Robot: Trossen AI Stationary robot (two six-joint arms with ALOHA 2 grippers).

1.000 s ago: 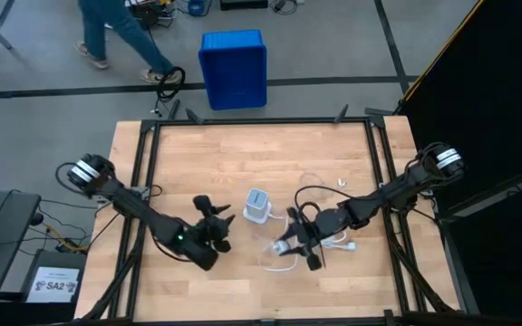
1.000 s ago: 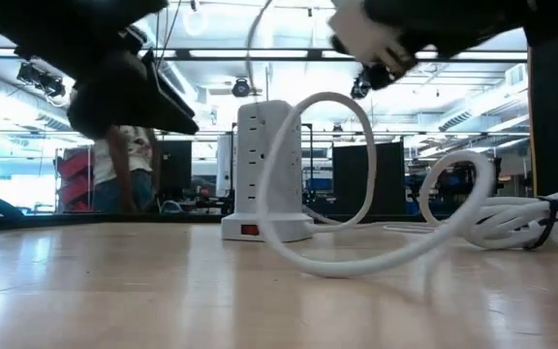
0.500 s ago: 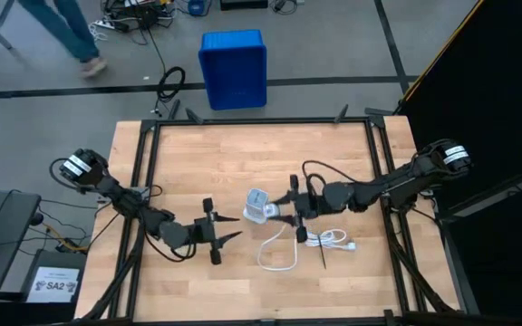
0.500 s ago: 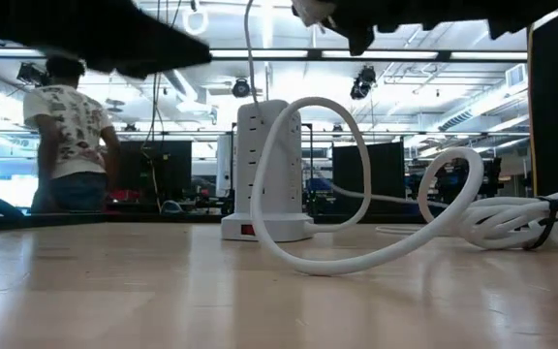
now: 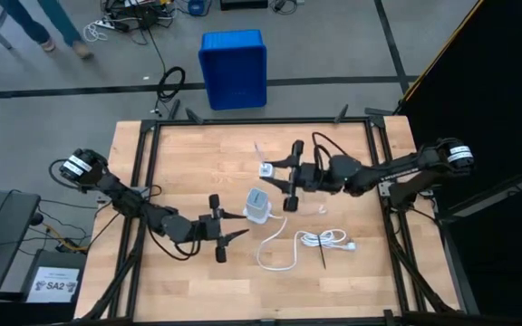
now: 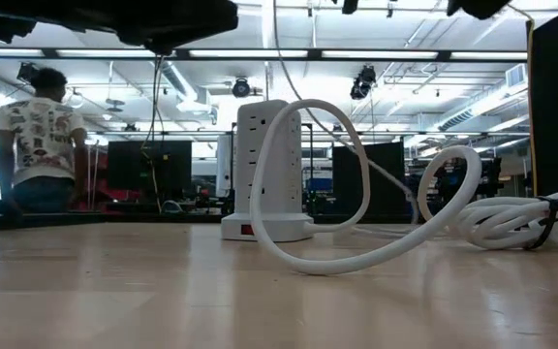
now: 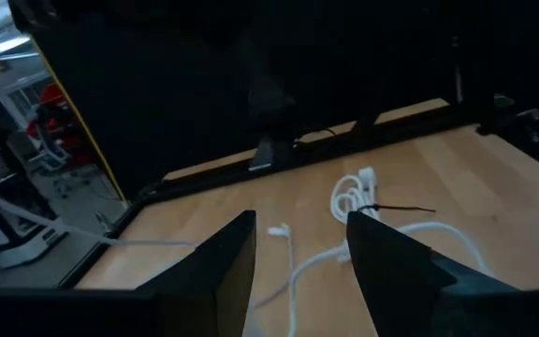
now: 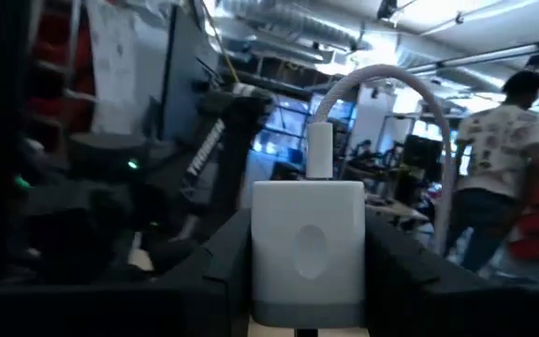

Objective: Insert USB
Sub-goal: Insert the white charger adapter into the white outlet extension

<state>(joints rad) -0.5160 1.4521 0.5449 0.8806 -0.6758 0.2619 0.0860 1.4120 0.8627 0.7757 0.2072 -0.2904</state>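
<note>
The pale wooden bench (image 5: 179, 163) sits in a black frame on a grey floor. Well to the left of the white power tower (image 5: 258, 206) and beyond the bench, a person (image 6: 42, 136) in a patterned shirt stands in the room; the high view shows only their legs. Just left of the tower the left end effector (image 5: 225, 237) hovers with its fingers wide and nothing between them. Behind the tower, off the bench, stands a blue crate (image 5: 234, 68). Just beyond the tower's right side the right end effector (image 5: 275, 178) is closed narrow on a white charger block (image 8: 308, 248), and the USB (image 8: 318, 150) rises from the block's top and arcs away. The tower's thick cord (image 5: 277, 258) loops to a tied bundle (image 5: 326, 240) on its right. A small white plug (image 7: 279, 229) lies near the bundle; whether it is the USB's other end is unclear. The low view crops both arms to dark shapes.
</note>
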